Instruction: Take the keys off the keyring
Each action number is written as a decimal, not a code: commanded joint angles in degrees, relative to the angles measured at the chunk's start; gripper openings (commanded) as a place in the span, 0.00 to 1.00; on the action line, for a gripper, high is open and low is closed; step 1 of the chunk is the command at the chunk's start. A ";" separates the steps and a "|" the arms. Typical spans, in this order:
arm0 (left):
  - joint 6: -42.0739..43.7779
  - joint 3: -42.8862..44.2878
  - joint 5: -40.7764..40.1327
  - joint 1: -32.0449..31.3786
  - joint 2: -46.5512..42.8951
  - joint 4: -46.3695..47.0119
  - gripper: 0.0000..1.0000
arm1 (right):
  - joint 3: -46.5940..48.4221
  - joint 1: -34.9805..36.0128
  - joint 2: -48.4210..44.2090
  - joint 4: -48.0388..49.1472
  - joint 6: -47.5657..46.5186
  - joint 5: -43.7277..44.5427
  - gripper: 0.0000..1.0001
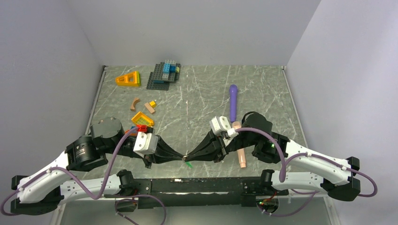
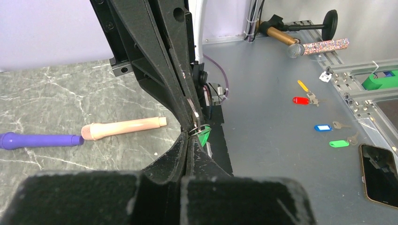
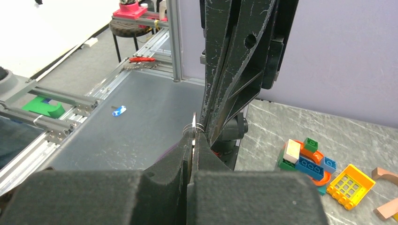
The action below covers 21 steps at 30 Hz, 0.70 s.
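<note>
Far left corner of the worktop: an orange wedge piece and a grey baseplate stacked with blue bricks are set here
Left side, mid-depth: a brown arch, a small tan brick and an orange window brick are scattered here
Right of centre: a purple rod is laid lengthwise from far to near; a peach rod is laid nearer the near edge, partly covered by the right arm
In the way: the peach rod is crossed by the right arm; the ring is crowded from both sides by the two sets of black fingers, so little of it is exposed
Left hand: fingers are pressed together, pinching the keyring at their tips
Right hand: fingers are likewise closed onto the same keyring, tip to tip with the left hand
Keyring position: held off the worktop between the two hands, by the middle of the near edge
Green key: hung from the ring below the fingertips; its long axis is run from the ring towards the near edge, head end lowest
Brass key: only a thin metal strip is seen edge-on at the ring, upright along the fingers; whether it is this key cannot be told
</note>
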 commanded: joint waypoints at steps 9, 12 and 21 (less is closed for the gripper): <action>-3.02 -0.74 -7.03 -0.06 -1.57 3.72 0.00 | -0.43 0.03 -2.52 4.15 -0.71 5.01 0.00; -7.14 -1.99 -8.97 -0.06 -2.23 6.23 0.00 | -0.94 -0.03 -3.03 4.23 -1.06 6.35 0.00; -16.95 -7.21 -17.70 -0.05 -5.79 14.91 0.00 | -2.60 0.03 -4.29 6.36 -1.41 10.39 0.00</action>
